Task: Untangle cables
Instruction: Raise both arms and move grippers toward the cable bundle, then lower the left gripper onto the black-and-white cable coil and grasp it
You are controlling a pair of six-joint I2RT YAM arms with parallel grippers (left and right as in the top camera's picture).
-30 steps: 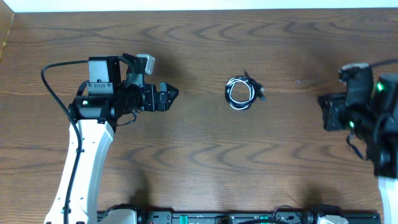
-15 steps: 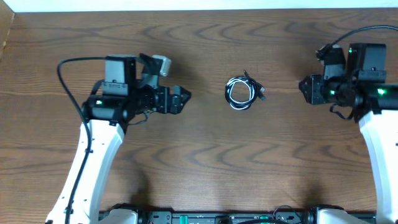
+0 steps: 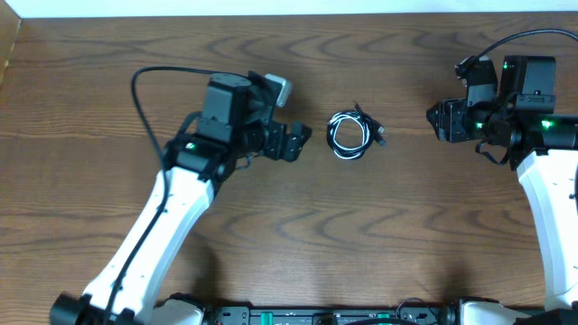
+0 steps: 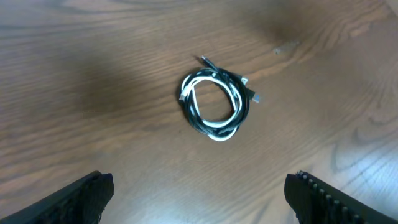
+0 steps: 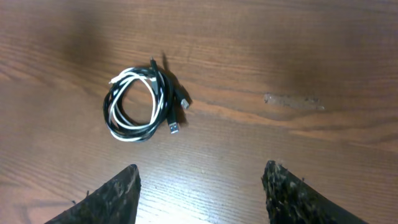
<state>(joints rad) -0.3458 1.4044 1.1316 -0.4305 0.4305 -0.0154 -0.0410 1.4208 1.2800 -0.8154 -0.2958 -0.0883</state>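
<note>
The cables (image 3: 349, 134) lie on the wooden table as one small coil, a white cord and a black cord wound together with small plug ends sticking out to the right. The coil also shows in the left wrist view (image 4: 214, 106) and in the right wrist view (image 5: 142, 104). My left gripper (image 3: 301, 141) is open and empty, just left of the coil, not touching it. Its fingers show in the left wrist view (image 4: 200, 196). My right gripper (image 3: 436, 121) is open and empty, to the right of the coil. Its fingers show in the right wrist view (image 5: 202, 186).
The wooden table (image 3: 289, 226) spreads all round the coil. A pale scuff mark (image 5: 292, 101) lies on the wood right of the coil. The table's far edge (image 3: 289, 13) runs along the top. A dark rail (image 3: 316, 316) sits at the front edge.
My left arm has swung right, bringing its gripper close to the coil. My right arm has moved down and left toward the coil. The cables have not moved.
</note>
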